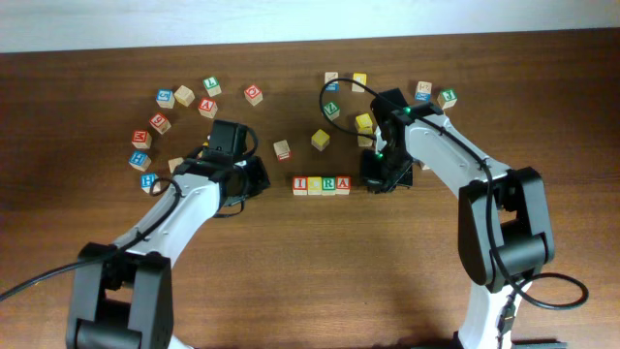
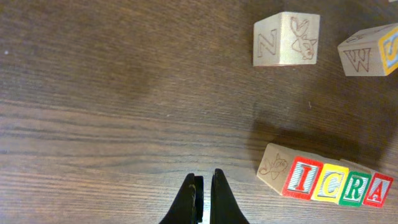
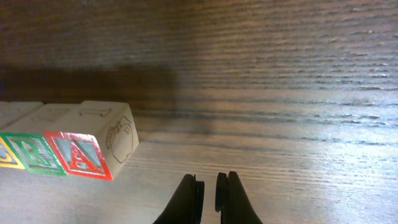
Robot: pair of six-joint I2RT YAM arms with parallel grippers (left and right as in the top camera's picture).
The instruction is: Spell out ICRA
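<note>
Four cubes stand side by side in a row at the table's middle: I point(image 1: 300, 184), C point(image 1: 315, 184), R point(image 1: 328, 184), A point(image 1: 343, 183). The left wrist view shows the row at lower right, from the red I point(image 2: 305, 177) to the red A point(image 2: 378, 190). My left gripper point(image 2: 205, 183) sits left of the row, shut and empty. In the right wrist view the A point(image 3: 81, 154) and R point(image 3: 38, 155) lie at the left. My right gripper point(image 3: 208, 186) rests just right of the A, shut on nothing.
Loose letter cubes lie behind the row: a Z cube point(image 2: 286, 38), a W cube point(image 2: 370, 50), a yellow cube point(image 1: 321, 140). One cluster sits at the far left point(image 1: 160, 123) and another at the back right point(image 1: 423, 91). Both arms flank the row.
</note>
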